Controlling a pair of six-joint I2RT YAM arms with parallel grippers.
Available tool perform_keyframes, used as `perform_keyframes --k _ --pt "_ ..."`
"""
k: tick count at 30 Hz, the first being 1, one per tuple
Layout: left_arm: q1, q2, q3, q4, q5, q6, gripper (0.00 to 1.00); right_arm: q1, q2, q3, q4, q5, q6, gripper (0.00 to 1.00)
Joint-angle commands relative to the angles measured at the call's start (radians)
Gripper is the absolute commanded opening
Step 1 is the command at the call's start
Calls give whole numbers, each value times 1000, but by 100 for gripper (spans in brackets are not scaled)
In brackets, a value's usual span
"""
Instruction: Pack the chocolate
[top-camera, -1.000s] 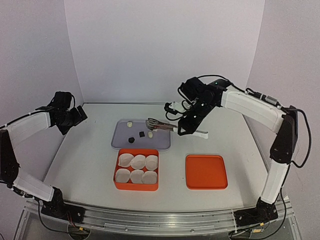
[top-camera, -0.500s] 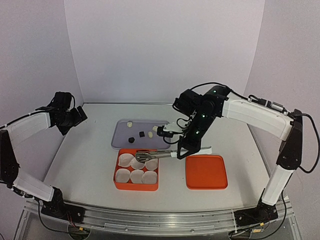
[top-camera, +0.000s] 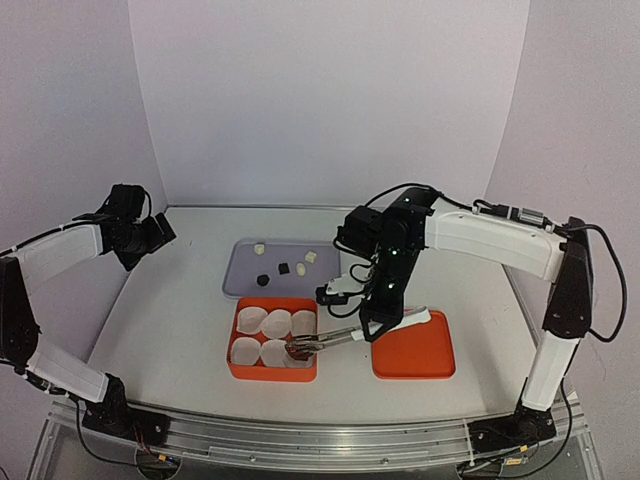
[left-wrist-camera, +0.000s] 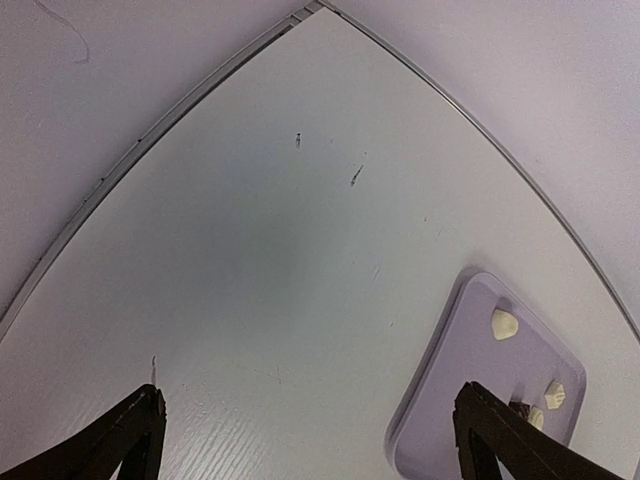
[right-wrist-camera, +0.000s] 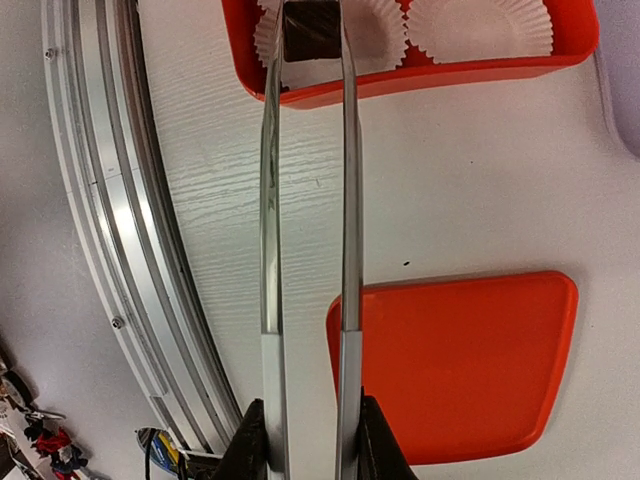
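White table (top-camera: 180, 320), left end effector (left-wrist-camera: 300, 440) wide open above it. Orange box (top-camera: 272, 375) of paper cups (top-camera: 247, 349). Lavender tray (top-camera: 240, 275) holds five chocolate chunks (top-camera: 284, 268). Right end effector (right-wrist-camera: 308, 440) clamps metal tongs (top-camera: 330, 340), which pinch a dark chunk (right-wrist-camera: 311, 30) over the box's near-right cup.

Found one dark brown chunk (right-wrist-camera: 311, 30) pinched in the tips of tongs (right-wrist-camera: 350, 200) above a paper cup (right-wrist-camera: 375, 35), at the 5 o'clock corner of the red box (right-wrist-camera: 450, 72). Counted two dark chunks (top-camera: 283, 268) and three cream chunks (top-camera: 311, 256) lying apart on the lilac tray (top-camera: 240, 285), at the box's 12 o'clock.
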Motion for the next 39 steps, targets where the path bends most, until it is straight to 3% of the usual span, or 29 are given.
perform_keyframes --k 1,39 --pt "-2 -3 7 33 4 7 100 12 27 59 -23 5 -26 18" --pt "-1 -3 -12 35 -29 39 100 53 121 159 -18 152 -52 26"
